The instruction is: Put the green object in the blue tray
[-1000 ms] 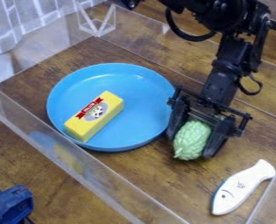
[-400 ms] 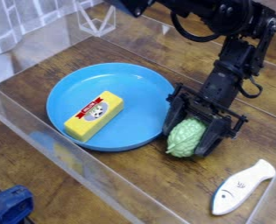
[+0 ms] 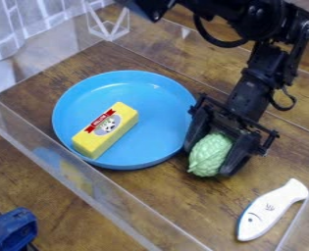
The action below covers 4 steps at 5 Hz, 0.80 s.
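The green object [image 3: 211,155], a bumpy pale green oval toy, sits between the black fingers of my gripper [image 3: 223,137], just right of the blue tray [image 3: 160,96]. My gripper is shut on it from above, its arm rising to the upper right. The toy's lower end is at or just above the wooden table; I cannot tell if it touches. The round blue tray lies on the table's left half and carries a yellow block [image 3: 106,129] with a red label.
A white-and-blue fish toy [image 3: 271,209] lies at the lower right. Clear acrylic walls [image 3: 39,147] fence the table at the left and front. A blue object [image 3: 8,231] sits outside at the bottom left corner.
The gripper and the green toy have shifted slightly left toward the tray's rim. Nothing else has moved.
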### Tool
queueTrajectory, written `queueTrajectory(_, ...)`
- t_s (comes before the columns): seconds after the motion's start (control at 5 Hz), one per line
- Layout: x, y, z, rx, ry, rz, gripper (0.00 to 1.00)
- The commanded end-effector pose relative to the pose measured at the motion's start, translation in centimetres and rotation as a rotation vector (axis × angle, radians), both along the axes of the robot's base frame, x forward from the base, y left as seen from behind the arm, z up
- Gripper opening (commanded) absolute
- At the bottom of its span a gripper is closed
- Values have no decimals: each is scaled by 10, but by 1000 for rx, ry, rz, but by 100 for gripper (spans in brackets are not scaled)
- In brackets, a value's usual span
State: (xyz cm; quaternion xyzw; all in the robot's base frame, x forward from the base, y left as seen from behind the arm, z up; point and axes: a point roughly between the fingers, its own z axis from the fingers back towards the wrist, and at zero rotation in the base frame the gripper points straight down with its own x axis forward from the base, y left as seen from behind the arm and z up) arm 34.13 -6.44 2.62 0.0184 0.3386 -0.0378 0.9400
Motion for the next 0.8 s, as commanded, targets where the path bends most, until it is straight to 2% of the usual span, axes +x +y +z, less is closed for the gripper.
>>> queueTrajectory(0.0,1,-6,11,-1,-48,13,0)
queueTrajectory(0.6,4,-23,33,18,-41,158,0)
